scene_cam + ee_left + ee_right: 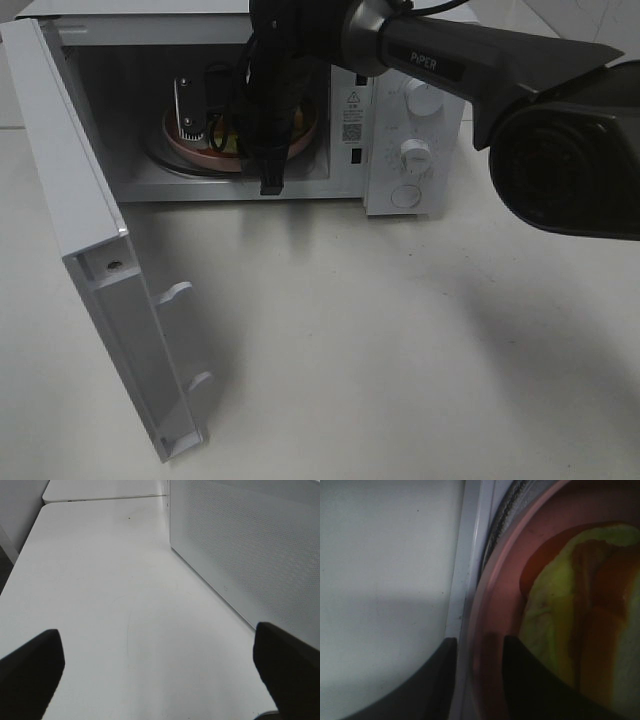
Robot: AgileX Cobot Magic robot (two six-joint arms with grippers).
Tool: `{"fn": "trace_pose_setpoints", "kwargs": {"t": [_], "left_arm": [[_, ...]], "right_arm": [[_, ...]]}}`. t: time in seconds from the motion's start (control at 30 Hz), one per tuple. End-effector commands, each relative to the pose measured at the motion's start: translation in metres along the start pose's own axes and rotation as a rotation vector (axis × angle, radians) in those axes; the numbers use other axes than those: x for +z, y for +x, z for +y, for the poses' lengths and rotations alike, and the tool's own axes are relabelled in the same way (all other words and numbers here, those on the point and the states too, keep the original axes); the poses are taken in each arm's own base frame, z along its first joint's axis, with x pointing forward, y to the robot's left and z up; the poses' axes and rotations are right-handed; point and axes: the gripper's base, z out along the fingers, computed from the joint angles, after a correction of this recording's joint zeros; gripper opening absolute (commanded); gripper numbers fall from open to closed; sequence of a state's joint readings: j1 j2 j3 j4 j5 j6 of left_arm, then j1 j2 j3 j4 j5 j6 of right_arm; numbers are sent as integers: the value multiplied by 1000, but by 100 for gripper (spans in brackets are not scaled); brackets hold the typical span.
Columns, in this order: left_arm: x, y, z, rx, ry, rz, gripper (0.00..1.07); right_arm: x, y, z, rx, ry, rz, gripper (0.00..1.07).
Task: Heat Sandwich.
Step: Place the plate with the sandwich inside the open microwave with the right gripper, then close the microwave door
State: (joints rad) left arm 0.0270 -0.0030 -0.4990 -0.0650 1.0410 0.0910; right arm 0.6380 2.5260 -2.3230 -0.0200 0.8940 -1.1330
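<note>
The sandwich (570, 630), with yellow-green leaf and a reddish-brown layer, lies on a round pink plate (495, 580) inside the open microwave (400, 130). My right arm (275, 90) reaches into the cavity and hides most of the sandwich in the high view; only the plate (185, 140) and a bit of yellow-green show there. My right gripper (480, 680) straddles the plate's rim, one finger outside and one inside, with slack on both sides. My left gripper (160, 675) stands wide open over bare table beside the microwave's perforated side wall (250, 545), holding nothing.
The microwave door (90, 230) hangs open to the left and juts toward the table's front. The glass turntable (502, 515) edge shows under the plate. Control knobs (415, 155) sit on the right panel. White table (400, 350) stretches in front.
</note>
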Motion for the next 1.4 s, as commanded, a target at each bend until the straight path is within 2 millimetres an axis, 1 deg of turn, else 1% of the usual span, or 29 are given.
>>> {"fn": "trace_pose_setpoints", "kwargs": {"t": [0.03, 0.07, 0.1, 0.13, 0.23, 0.43, 0.5, 0.6, 0.8, 0.9, 1.03, 1.23, 1.33, 1.4], "left_arm": [[-3, 2, 0, 0, 1, -27, 97], [-3, 2, 0, 0, 1, -27, 97], [-3, 2, 0, 0, 1, -27, 97], [-3, 2, 0, 0, 1, -27, 97], [-3, 2, 0, 0, 1, -27, 97], [-3, 2, 0, 0, 1, -27, 97], [-3, 2, 0, 0, 1, -27, 97], [-3, 2, 0, 0, 1, -27, 97], [-3, 2, 0, 0, 1, -27, 97], [-3, 2, 0, 0, 1, -27, 97], [-3, 2, 0, 0, 1, -27, 97], [-3, 2, 0, 0, 1, -27, 97], [-3, 2, 0, 0, 1, -27, 97], [-3, 2, 0, 0, 1, -27, 97]], "right_arm": [[-2, -1, -2, 9, 12, -8, 51], [-2, -2, -2, 18, 16, -10, 60], [-2, -3, -2, 27, 18, -12, 64], [-2, -3, -2, 27, 18, -12, 64], [-4, -3, -3, 72, 32, -20, 75], [-11, -4, -6, 99, 43, -26, 76], [-17, -6, -8, 102, 51, -35, 76], [-17, -5, -6, 104, 45, -35, 76], [-15, 0, 5, 102, 29, -26, 76], [-18, -1, 8, 96, 37, -30, 76], [-27, -2, 13, 77, 59, -29, 76], [-30, 3, 21, 73, 39, -16, 76], [-40, 6, 27, 71, 68, -31, 76], [-40, 7, 29, 70, 69, -32, 76]]}}
